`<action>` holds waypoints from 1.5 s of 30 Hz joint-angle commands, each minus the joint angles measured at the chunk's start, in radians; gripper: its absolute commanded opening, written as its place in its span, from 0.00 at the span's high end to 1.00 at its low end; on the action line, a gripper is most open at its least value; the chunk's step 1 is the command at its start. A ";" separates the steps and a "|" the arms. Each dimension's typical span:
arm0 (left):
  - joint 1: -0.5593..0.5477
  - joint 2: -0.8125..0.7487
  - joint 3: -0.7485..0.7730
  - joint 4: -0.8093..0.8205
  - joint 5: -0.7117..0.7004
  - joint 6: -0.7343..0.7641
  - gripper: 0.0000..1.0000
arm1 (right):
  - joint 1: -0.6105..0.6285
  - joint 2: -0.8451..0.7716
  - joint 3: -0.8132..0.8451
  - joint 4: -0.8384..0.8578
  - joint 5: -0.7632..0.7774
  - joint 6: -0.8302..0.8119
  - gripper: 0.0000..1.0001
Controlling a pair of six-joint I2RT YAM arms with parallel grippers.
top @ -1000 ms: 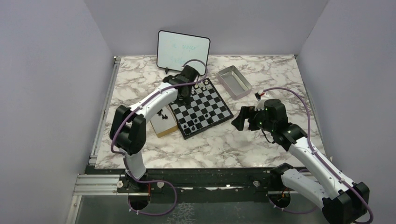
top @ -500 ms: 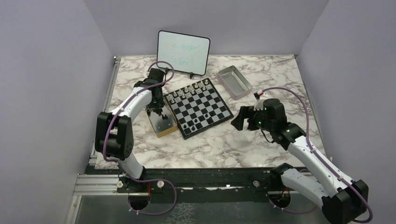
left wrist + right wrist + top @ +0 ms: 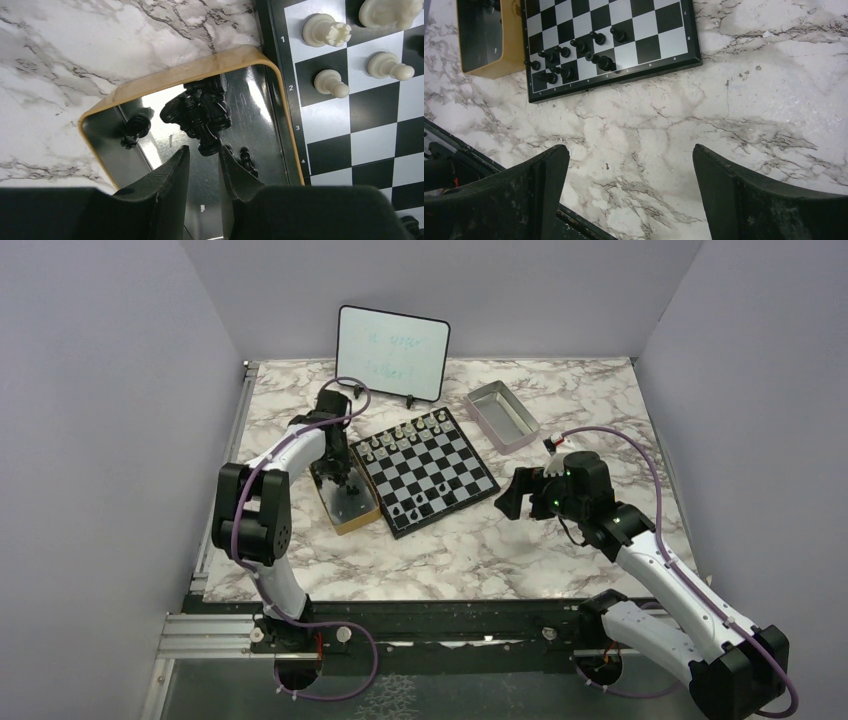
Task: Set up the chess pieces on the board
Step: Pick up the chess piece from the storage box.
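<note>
The board [image 3: 430, 465] lies at mid-table, with several black chess pieces [image 3: 415, 502] on its near rows; they also show in the right wrist view [image 3: 574, 55]. My left gripper [image 3: 340, 475] hangs over the tan box [image 3: 350, 510] left of the board. In the left wrist view its jaws [image 3: 204, 150] stand a narrow gap apart, and the base of one piece in a black cluster [image 3: 202, 110] sits right at the tips. Other loose black pieces [image 3: 135, 127] lie in the box [image 3: 190, 72]. My right gripper [image 3: 512, 500] is wide open and empty [image 3: 631, 155] over bare marble, right of the board [image 3: 624, 30].
Pale white pieces [image 3: 405, 430] stand on the board's far rows, seen close in the left wrist view [image 3: 327, 30]. A grey metal tray [image 3: 500, 415] sits at the back right. A small whiteboard [image 3: 392, 350] stands at the back.
My left arm swung from the board's far left corner to the tan box and settled over the black pieces. The right arm has not moved.
</note>
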 commanded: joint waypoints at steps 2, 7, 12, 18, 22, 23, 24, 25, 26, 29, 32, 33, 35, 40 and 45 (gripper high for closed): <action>0.004 0.036 0.021 0.023 0.054 0.007 0.71 | -0.008 -0.001 -0.004 0.032 -0.015 -0.004 0.00; 0.004 0.059 0.014 0.026 0.052 0.006 0.71 | -0.008 -0.004 -0.006 0.030 -0.015 -0.004 0.00; 0.004 0.082 0.014 0.026 0.053 0.007 0.71 | -0.008 -0.007 -0.008 0.031 -0.012 -0.002 0.00; 0.004 0.085 0.015 0.026 0.061 0.015 0.71 | -0.008 -0.008 -0.008 0.030 -0.014 -0.001 0.00; 0.004 0.074 0.013 0.024 0.068 0.023 0.77 | -0.008 -0.010 -0.007 0.028 -0.013 -0.001 0.00; 0.004 0.070 0.013 0.020 0.073 0.025 0.80 | -0.008 -0.009 -0.007 0.027 -0.012 -0.001 0.00; 0.004 0.062 0.012 0.016 0.079 0.027 0.80 | -0.008 -0.009 -0.007 0.027 -0.014 -0.001 0.00; 0.004 0.052 0.010 0.014 0.082 0.028 0.81 | -0.008 -0.009 -0.004 0.025 -0.012 -0.001 0.00; 0.004 0.041 0.007 0.012 0.085 0.030 0.81 | -0.008 -0.007 -0.004 0.025 -0.012 -0.001 0.00; 0.004 -0.005 -0.004 0.004 0.095 0.036 0.81 | -0.007 -0.005 0.001 0.019 -0.019 0.006 0.00; 0.004 -0.056 -0.019 -0.003 0.112 0.042 0.81 | -0.008 -0.005 0.006 0.024 -0.031 0.019 0.00; 0.004 -0.074 -0.025 -0.004 0.117 0.045 0.81 | -0.008 -0.003 0.006 0.027 -0.037 0.025 0.00; 0.004 -0.108 -0.036 -0.007 0.133 0.057 0.82 | -0.008 0.005 0.006 0.038 -0.055 0.040 0.00; 0.001 -0.193 -0.062 -0.005 0.245 0.081 0.86 | -0.008 0.038 0.017 0.067 -0.099 0.077 0.00; -0.046 -0.268 -0.089 0.020 0.337 0.098 0.85 | -0.008 0.099 0.066 0.111 -0.140 0.108 0.02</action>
